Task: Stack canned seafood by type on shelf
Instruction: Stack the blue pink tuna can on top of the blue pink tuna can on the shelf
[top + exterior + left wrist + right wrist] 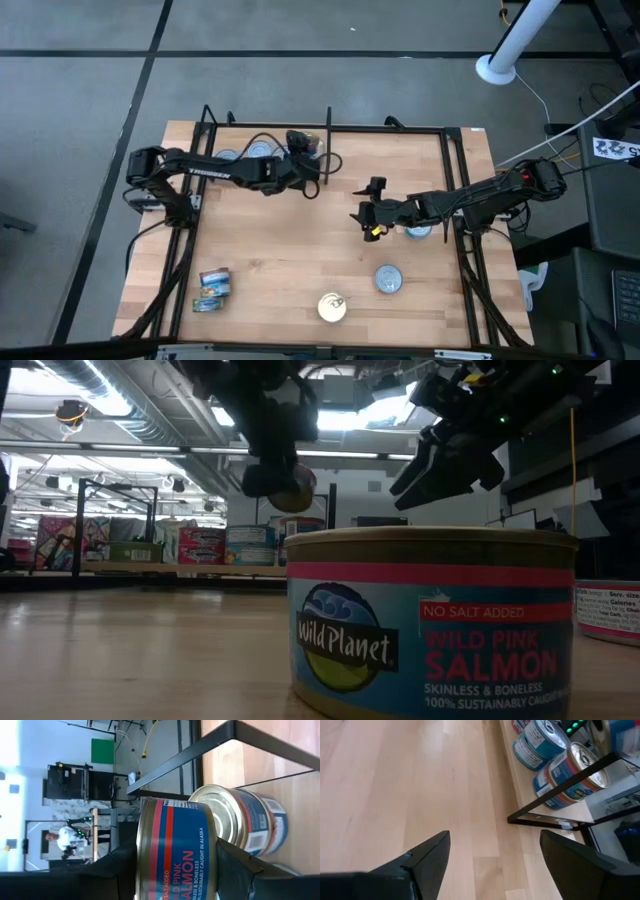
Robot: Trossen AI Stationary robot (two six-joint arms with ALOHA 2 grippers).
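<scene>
A salmon tin (172, 852) is pinched in the left pincer (300, 160) beside the stacked tins (252, 822) for placement; the right pincer (368, 212) is spread, empty, over the table top.

Grey floor (300, 30), bright ceiling lights (110, 405).

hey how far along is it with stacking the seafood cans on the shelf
Partway. Several tins already sit grouped by the far left frame of the shelf. The left claw holds a pink salmon can next to them. Left: the gold-top tin, silver tin, two labelled tins. The right claw hovers open, empty.
</scene>
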